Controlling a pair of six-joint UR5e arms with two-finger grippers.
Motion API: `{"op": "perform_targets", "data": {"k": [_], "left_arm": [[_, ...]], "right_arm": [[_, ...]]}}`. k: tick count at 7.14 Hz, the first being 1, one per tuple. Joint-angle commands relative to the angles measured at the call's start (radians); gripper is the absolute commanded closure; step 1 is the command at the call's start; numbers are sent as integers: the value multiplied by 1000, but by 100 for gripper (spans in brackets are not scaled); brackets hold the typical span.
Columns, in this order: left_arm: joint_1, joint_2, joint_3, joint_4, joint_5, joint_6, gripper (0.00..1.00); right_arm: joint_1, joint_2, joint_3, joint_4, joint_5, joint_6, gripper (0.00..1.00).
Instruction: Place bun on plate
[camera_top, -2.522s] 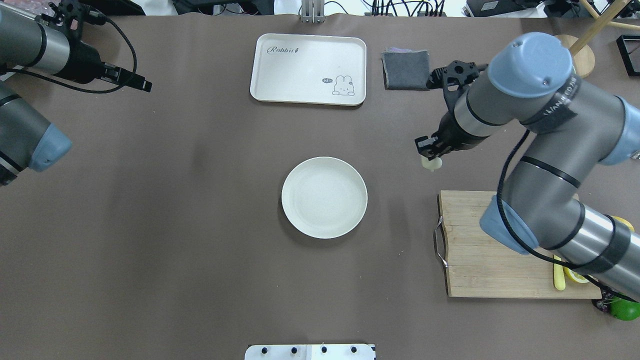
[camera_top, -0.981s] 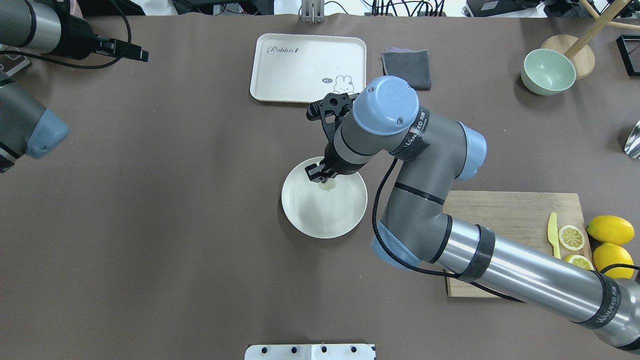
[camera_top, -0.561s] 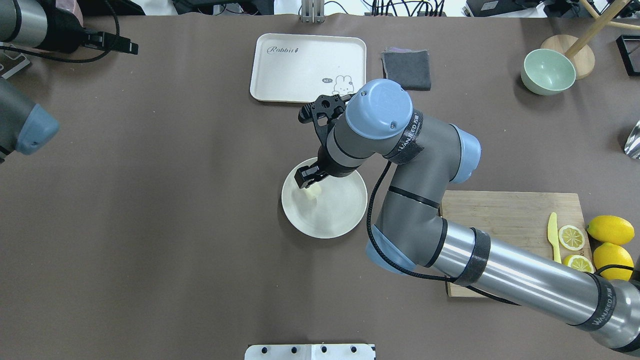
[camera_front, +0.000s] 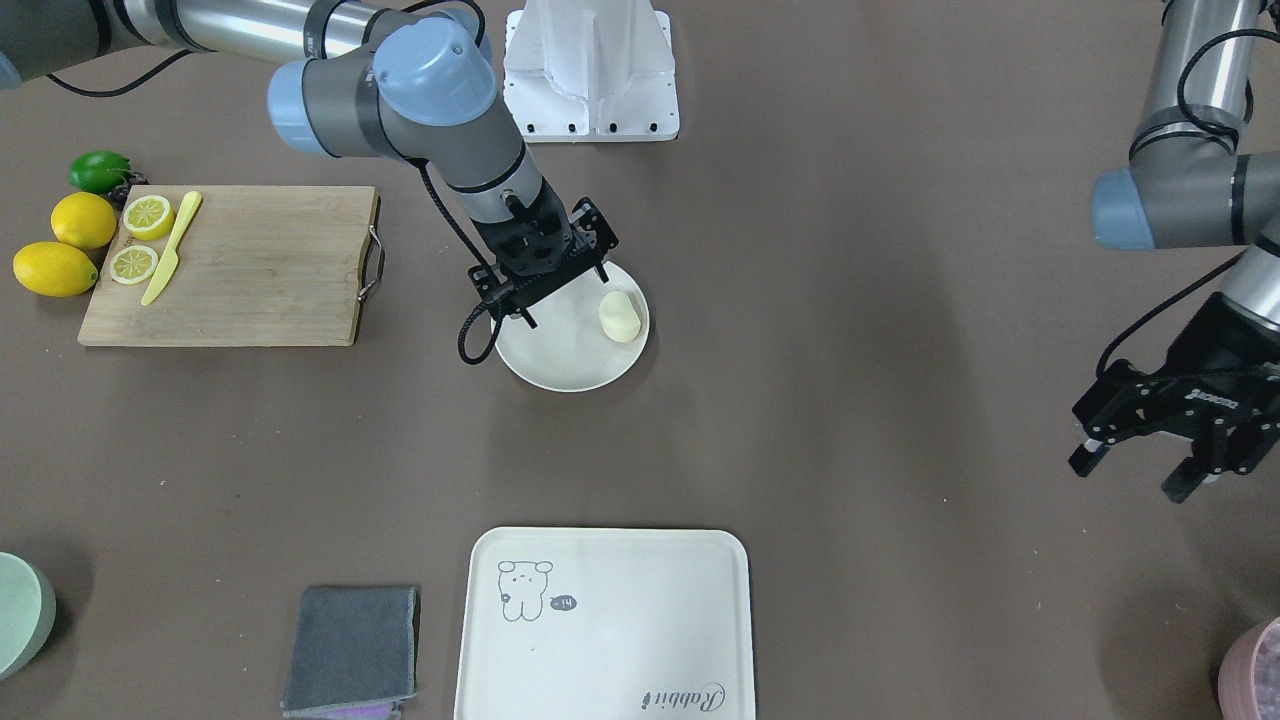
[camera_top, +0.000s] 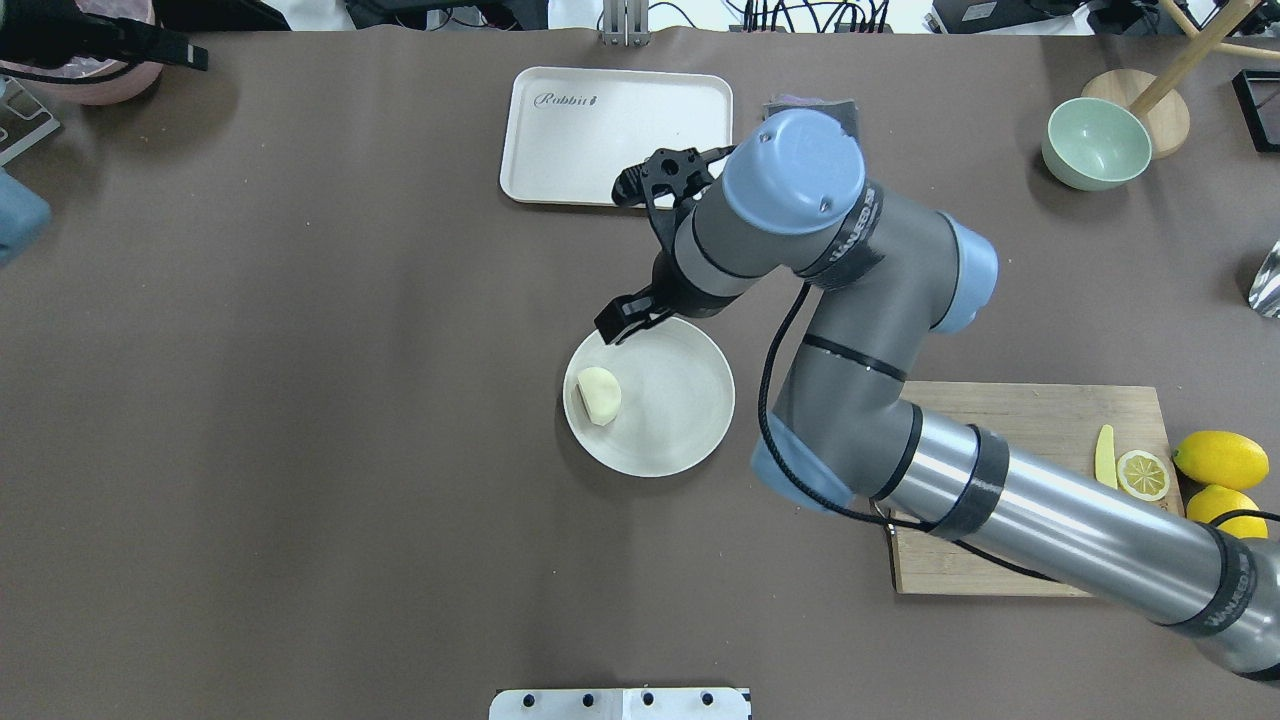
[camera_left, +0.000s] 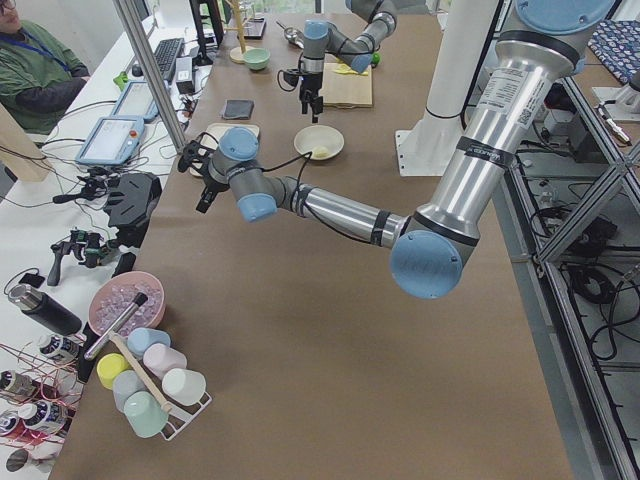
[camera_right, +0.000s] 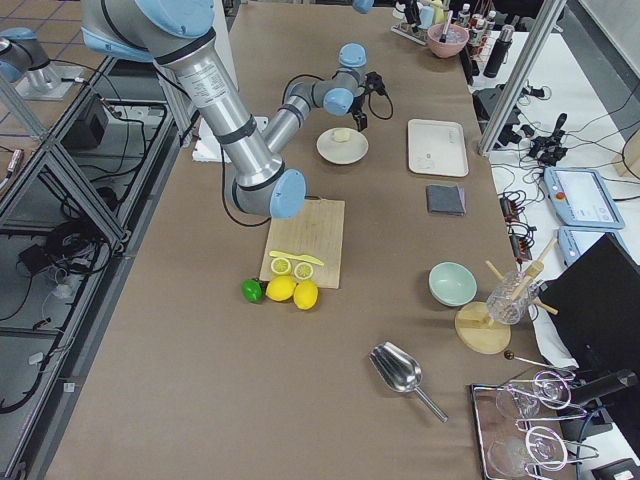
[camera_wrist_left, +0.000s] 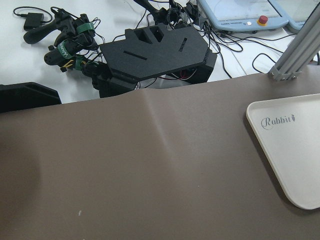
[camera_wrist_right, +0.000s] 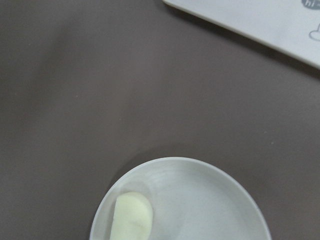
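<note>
The pale cream bun (camera_top: 599, 395) lies on its side inside the round cream-white plate (camera_top: 680, 420), close to the plate's left rim. It also shows in the front-facing view as the bun (camera_front: 620, 316) on the plate (camera_front: 560, 355), and in the right wrist view as the bun (camera_wrist_right: 131, 218) on the plate (camera_wrist_right: 200, 200). My right gripper (camera_top: 622, 324) hangs open and empty above the plate's far rim, apart from the bun. My left gripper (camera_front: 1132, 474) is open and empty, far off at the table's left end.
A cream tray (camera_top: 600, 140) with a drawn animal lies beyond the plate, a grey cloth (camera_front: 350, 645) beside it. A wooden cutting board (camera_front: 250, 265) with lemon slices and a yellow knife sits under my right arm, whole lemons (camera_top: 1220, 458) by it. A green bowl (camera_top: 1095, 143) stands far right.
My right gripper carried the bun from right of the plate to over it, let it go on the plate's left side and rose away. My left arm drew back to the far left.
</note>
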Motion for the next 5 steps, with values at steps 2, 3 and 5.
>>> {"op": "perform_targets", "data": {"k": [2, 3, 5], "left_arm": [[-252, 5, 39, 112, -264, 10, 2], [-294, 25, 43, 166, -266, 26, 2], [-299, 33, 88, 189, -269, 144, 2]], "right_arm": [[262, -28, -5, -8, 237, -116, 0], [328, -57, -10, -9, 260, -119, 0], [488, -151, -5, -41, 389, -278, 0]]}}
